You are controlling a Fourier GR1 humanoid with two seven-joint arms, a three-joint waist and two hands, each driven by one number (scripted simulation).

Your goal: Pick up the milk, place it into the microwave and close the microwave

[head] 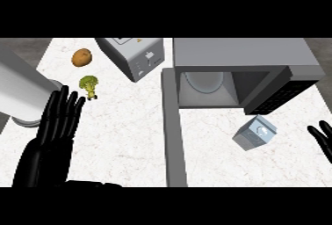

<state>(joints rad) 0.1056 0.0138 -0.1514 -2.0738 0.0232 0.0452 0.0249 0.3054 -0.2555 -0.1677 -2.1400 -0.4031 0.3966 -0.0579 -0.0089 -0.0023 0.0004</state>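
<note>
Two hands in view: left hand (pixel 55 132) at 8 o'clock, fingers straight and spread, holding nothing; right hand (pixel 322 138) at 3 o'clock by the edge, only straight fingers showing, nothing held. Milk (pixel 254 132) standing upright on the counter (pixel 130 132) at 4 o'clock, just below the open microwave (pixel 240 66), near its swung-out door (pixel 279 94), apart from both hands. Toaster (pixel 133 55) at 12 o'clock; potato (pixel 81 57) and broccoli (pixel 89 85) at 10 o'clock.

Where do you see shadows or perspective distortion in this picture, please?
Head view: lighting is flat, with only a faint shadow under the broccoli; the steep downward angle splays the microwave and toaster outward; the milk casts no clear shadow.
</note>
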